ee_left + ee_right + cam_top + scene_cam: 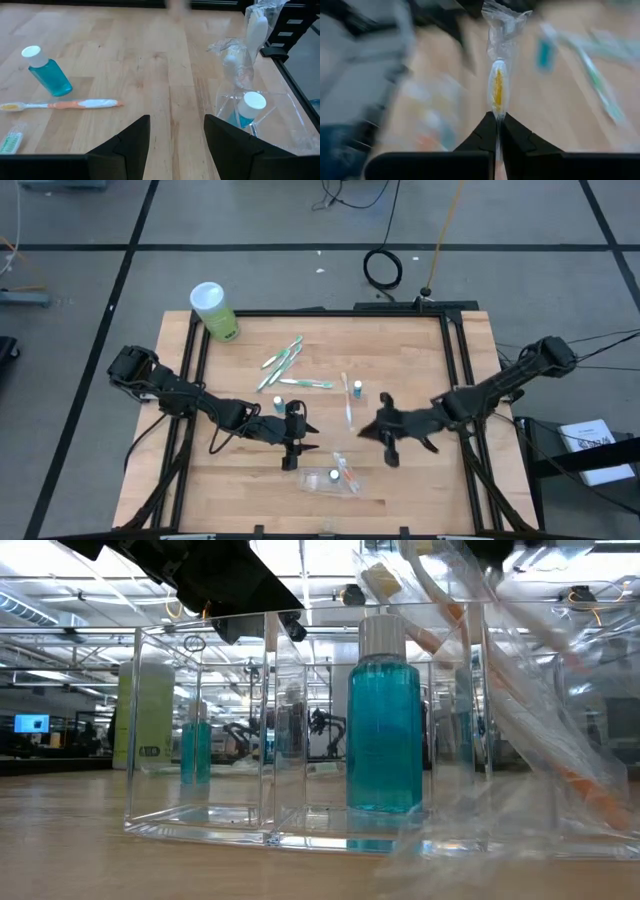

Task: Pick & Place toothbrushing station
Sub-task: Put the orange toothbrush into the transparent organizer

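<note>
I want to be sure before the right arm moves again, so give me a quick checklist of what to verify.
1. Right gripper shut on the wrapped brush: ok.
2. Wrapped brush hangs straight out of the jaws: ok.
3. Left gripper open, nothing between its fingers: ok.
4. Clear organizer upright on the table, a blue bottle inside: ok.
5. Loose brush and second bottle lie clear of the left gripper: ok.
6. Free path from right gripper to organizer: ok.
</note>
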